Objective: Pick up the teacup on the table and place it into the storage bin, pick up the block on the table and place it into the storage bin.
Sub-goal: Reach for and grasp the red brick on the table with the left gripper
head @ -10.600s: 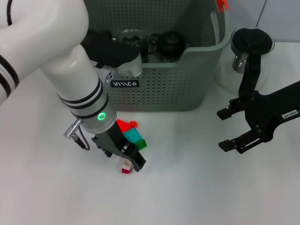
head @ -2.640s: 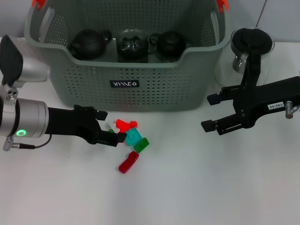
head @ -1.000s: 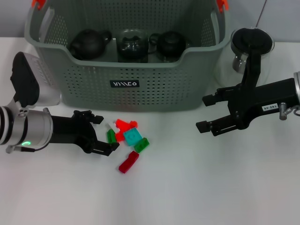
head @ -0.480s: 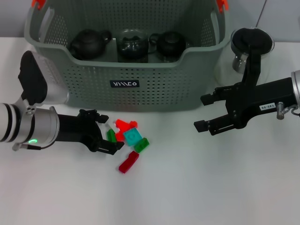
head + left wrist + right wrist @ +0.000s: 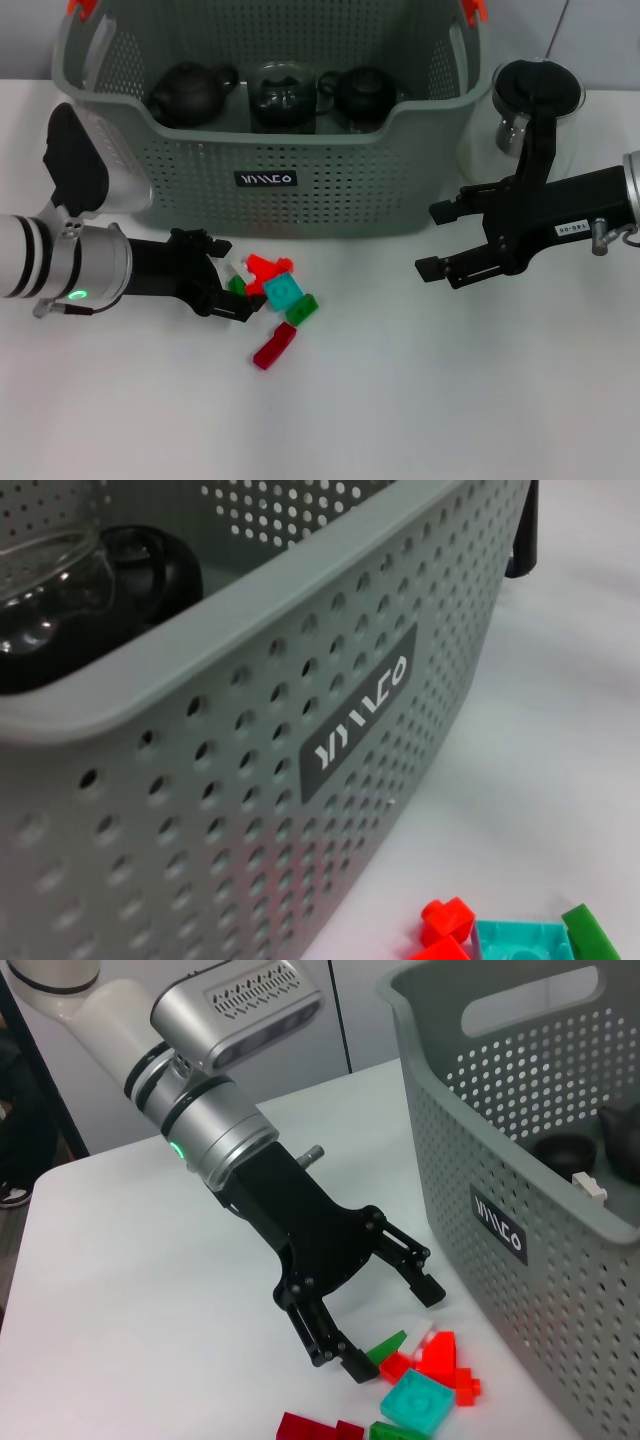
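Observation:
The grey-green storage bin (image 5: 330, 190) stands at the back with two dark pots and a glass one inside. No teacup shows on the table. Several blocks lie in front of the bin: a small green block (image 5: 237, 287), a red one (image 5: 268, 266), a teal one (image 5: 284, 292) and a dark red one (image 5: 274, 345). My left gripper (image 5: 225, 278) lies low on the table, open. In the right wrist view the left gripper (image 5: 393, 1328) has the small green block (image 5: 385, 1345) between its fingertips, close to one finger. My right gripper (image 5: 438, 240) hovers open to the bin's right.
A glass pitcher (image 5: 530, 110) with a black handle stands right of the bin, behind the right arm. A green block (image 5: 303, 308) lies beside the teal one. The left wrist view shows the bin wall (image 5: 250, 780), the red block (image 5: 447, 920) and the teal block (image 5: 515, 942).
My left gripper has turned and moved a little to the left, so its open fingers now straddle the small green block. The right gripper has hardly moved.

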Controlling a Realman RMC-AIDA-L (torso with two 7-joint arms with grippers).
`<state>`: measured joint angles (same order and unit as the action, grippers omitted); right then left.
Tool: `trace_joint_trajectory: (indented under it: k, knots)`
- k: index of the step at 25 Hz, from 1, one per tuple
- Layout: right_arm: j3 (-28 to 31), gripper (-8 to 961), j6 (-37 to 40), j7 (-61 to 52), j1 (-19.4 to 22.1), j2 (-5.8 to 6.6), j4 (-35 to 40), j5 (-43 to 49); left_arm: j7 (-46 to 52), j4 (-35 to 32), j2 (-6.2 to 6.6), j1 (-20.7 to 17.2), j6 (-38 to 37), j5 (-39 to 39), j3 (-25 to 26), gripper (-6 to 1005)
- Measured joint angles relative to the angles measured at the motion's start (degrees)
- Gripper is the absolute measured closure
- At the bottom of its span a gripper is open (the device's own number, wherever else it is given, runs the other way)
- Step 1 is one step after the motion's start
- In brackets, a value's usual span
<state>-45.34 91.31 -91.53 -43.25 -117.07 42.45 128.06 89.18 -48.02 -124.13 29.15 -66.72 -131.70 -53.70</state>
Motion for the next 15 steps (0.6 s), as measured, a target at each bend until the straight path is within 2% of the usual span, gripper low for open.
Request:
trace_joint_trajectory:
  k: [15]
  knots:
    - [0.0, 37, -0.1, 0.0, -0.1, 0.01, 0.0, 0.0, 0.0, 0.7, -0.18, 0.4, 0.1, 0.0, -1.6, 50]
